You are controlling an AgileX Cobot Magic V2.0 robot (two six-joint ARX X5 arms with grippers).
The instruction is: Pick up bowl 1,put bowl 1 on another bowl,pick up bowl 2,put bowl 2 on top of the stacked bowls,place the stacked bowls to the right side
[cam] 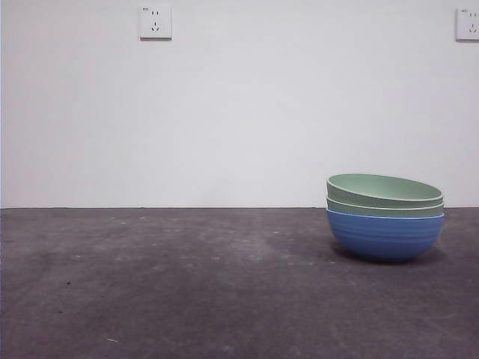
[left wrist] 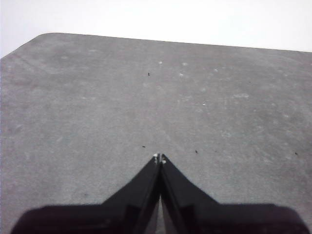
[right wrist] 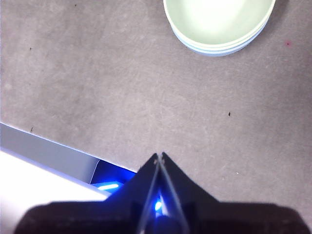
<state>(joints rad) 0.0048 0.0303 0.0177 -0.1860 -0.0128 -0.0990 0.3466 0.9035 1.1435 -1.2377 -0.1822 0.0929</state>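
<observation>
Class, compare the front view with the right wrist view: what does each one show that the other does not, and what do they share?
Only the front view shows the side of the stacked bowls: the blue bowl sits at the bottom with two pale green bowls nested in it. It also shows the white wall and two wall sockets.

Only the right wrist view shows the right claw, shut and apart from the stack, the inside of the top green bowl, the table's edge and a blue light below it.

Both show the stack standing on the grey table.
</observation>
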